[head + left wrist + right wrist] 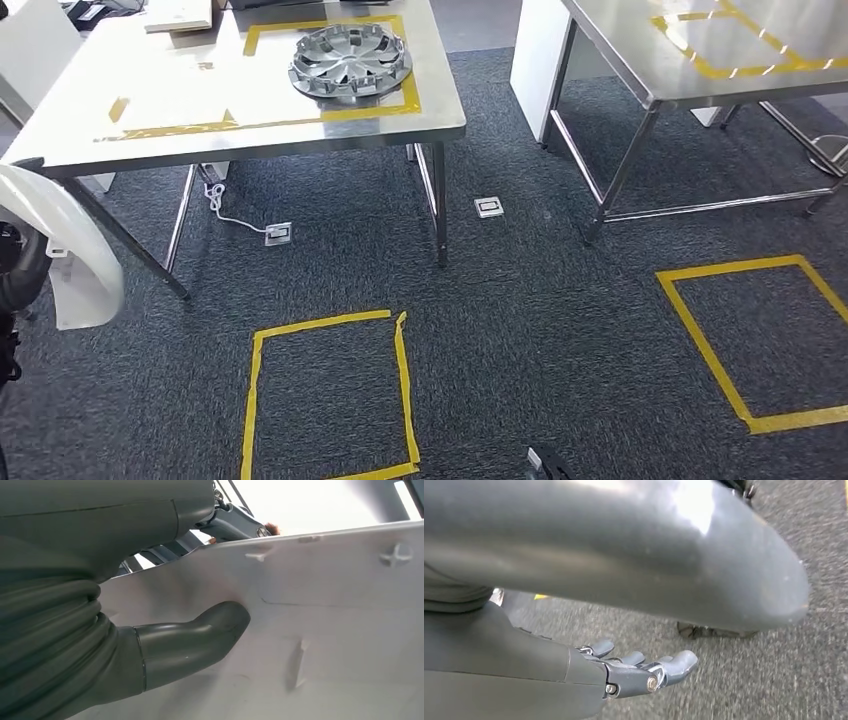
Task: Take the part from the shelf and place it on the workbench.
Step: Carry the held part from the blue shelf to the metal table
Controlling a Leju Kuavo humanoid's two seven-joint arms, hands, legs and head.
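While the left hand (165, 650) presses its thick thumb flat against the inner face of the white plastic part (325, 630), its fingers are hidden behind the panel, so the grip shows as thumb on one side with the rest out of sight. From the head view, that same curved white part (70, 260) hangs at the robot's left side, above the dark carpet (520, 330) and well short of the steel bench (230, 110). Moulded clips and ribs stand out on the panel just beyond the thumb tip. On the bench, a silver wheel cover (350, 60) lies inside a yellow tape outline (330, 112). A second bench (640, 60) stands off to the right. Down by the robot's right side, the right hand (634, 672) holds nothing, its fingers (679, 662) loosely extended and apart over the carpet.
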